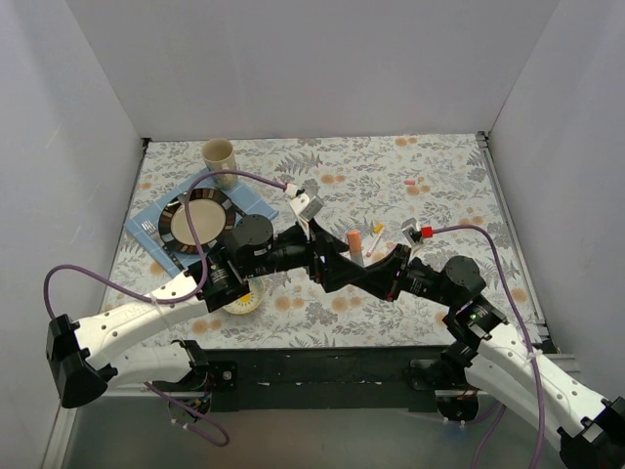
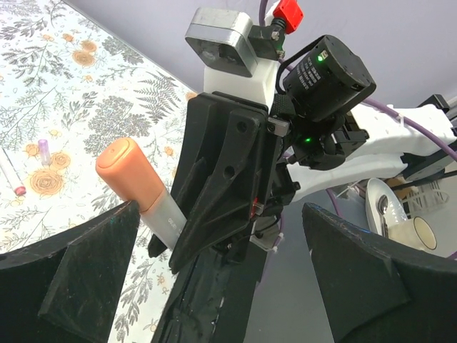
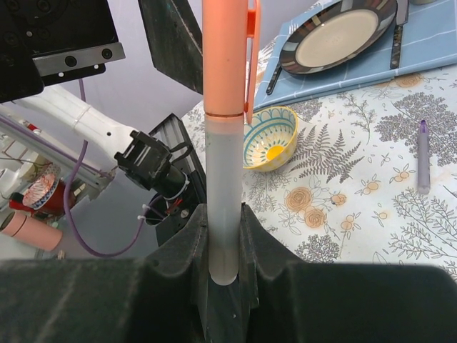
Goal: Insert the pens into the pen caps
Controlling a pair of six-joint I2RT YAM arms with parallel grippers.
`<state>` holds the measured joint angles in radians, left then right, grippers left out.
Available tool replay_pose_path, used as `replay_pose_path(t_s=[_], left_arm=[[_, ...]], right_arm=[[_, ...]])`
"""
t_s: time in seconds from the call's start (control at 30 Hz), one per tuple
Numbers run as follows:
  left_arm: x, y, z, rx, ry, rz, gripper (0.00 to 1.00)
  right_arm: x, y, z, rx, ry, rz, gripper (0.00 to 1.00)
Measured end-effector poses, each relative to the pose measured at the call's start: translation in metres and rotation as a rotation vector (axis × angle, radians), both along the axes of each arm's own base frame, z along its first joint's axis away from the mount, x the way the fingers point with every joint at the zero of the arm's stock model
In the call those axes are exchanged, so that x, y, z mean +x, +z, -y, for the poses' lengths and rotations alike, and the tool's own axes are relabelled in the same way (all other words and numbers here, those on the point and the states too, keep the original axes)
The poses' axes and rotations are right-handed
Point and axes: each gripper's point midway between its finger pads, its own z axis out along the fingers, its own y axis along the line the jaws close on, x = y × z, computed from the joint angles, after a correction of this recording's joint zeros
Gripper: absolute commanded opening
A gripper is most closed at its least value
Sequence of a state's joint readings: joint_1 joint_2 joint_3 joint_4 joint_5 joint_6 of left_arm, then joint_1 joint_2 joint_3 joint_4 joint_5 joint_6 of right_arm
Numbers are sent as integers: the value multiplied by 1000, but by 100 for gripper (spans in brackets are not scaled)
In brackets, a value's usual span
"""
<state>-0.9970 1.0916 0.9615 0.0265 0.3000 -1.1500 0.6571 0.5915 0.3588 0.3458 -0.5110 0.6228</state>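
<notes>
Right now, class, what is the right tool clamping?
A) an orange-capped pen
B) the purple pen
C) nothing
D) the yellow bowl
A: the right wrist view shows the right tool shut on the pale barrel of the orange-capped pen.

walls (image 1: 293, 59): plain pale grey | table (image 1: 439, 166): floral-patterned top | light: even

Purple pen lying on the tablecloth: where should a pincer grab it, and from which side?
Mid-barrel, from straight above, with the pincer closing across its length. The purple pen lies flat on the tablecloth, thin and low, with nothing touching either long side. A sideways approach would probably just roll it.
</notes>
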Motion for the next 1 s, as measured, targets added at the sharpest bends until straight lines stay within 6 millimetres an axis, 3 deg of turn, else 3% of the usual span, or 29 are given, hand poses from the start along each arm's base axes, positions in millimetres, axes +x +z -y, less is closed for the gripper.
replay_pose_path(t_s=[0.2,0.4,0.6,0.87,1.0], left_arm=[[-2,6,-9,-4,21,5,95],[14,-4,-17,35,124,-10,92],[27,-4,-12,23,144,-8,86],[35,24,-12,-93,87,8,73],[37,28,-12,-116,58,3,68]], right_arm=[[-2,8,0,6,7,24,1],[-3,17,-1,11,17,59,1],[-9,14,-3,5,57,51,1],[-17,17,-5,18,107,51,1],[-20,20,-6,28,124,51,1]])
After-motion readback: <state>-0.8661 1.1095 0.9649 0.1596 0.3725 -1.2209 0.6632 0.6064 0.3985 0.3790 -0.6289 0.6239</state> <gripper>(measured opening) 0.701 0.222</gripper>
